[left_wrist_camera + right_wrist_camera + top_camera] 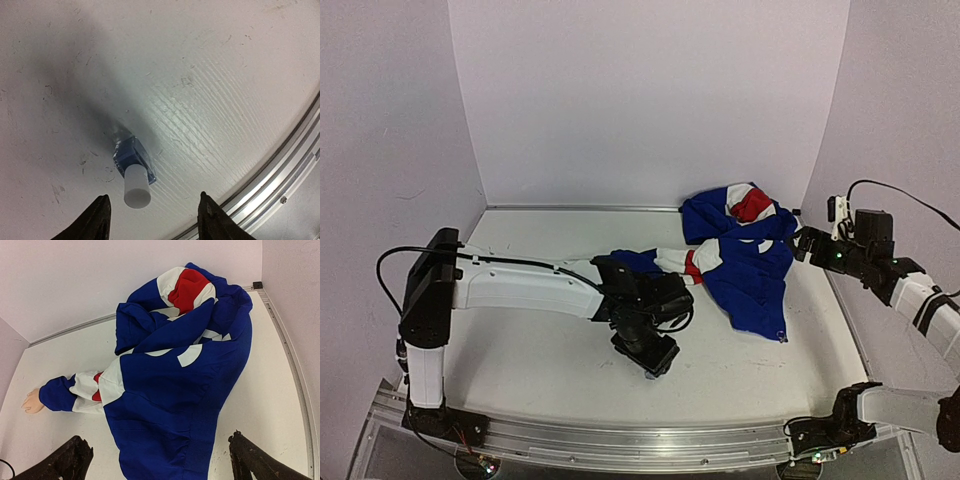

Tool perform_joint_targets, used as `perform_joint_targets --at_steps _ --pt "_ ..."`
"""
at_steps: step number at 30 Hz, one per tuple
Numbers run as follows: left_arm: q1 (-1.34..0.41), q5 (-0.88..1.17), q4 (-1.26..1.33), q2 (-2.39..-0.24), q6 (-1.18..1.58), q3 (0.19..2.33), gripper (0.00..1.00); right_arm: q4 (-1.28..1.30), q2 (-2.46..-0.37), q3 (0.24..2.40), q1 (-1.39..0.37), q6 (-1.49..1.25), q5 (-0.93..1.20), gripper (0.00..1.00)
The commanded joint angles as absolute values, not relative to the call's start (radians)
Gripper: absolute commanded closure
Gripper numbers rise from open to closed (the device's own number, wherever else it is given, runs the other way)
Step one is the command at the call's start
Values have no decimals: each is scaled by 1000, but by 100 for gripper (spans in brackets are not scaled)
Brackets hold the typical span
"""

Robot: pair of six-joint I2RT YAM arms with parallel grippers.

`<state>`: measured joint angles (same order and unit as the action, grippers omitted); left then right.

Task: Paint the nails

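Note:
The pale mannequin hand (32, 401) pokes out of a blue sleeve cuff (55, 394) at the far left of the right wrist view; its nails are too small to make out. In the top view the left arm hides it. A small clear bottle (132, 159) of blue polish with a pale cap (137, 186) stands on the table. My left gripper (153, 197) is open just above it, the cap between the fingers nearer the left one; it sits at the front middle of the table. My right gripper (157, 440) is open and empty above the jacket, at the right (798, 243).
A blue, white and red jacket (185, 375) lies crumpled over the back right of the table (745, 250), its sleeve running left to the hand. An aluminium rail (280, 165) edges the table front (620, 440). Pale walls (650, 100) close in the back and sides.

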<state>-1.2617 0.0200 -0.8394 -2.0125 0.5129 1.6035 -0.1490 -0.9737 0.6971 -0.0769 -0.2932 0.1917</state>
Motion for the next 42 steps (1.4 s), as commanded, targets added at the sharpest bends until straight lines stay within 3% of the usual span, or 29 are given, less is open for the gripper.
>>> perform_joint_targets --at_steps 1,6,17,24,27,31,35,39,42 --pt "-1263 -51 -921 -2040 506 1679 45 -176 -950 693 -71 -297 212 2" --pt "-1263 -63 -939 -2068 506 1709 52 -176 -950 689 -70 -296 215 2" --pt "-1263 -63 -942 -2105 491 1740 79 -168 -945 695 -70 -300 252 2" --pt "-1241 -46 -943 -2030 451 1705 100 -229 -1012 673 -100 -296 470 2" --pt "-1200 -12 -919 -1916 387 1629 100 -325 -1037 646 -198 -321 536 2" --pt "-1127 110 -832 -1708 228 1473 100 -508 -1141 642 -457 -345 556 2" --pt "-1058 280 -777 -1501 38 1330 100 -740 -1318 676 -680 -330 704 2" --pt "-1047 283 -777 -1355 -95 1274 100 -944 -1477 760 -818 -327 895 2" --pt "-1045 272 -774 -1271 -121 1255 100 -970 -1582 844 -852 -317 998 14"
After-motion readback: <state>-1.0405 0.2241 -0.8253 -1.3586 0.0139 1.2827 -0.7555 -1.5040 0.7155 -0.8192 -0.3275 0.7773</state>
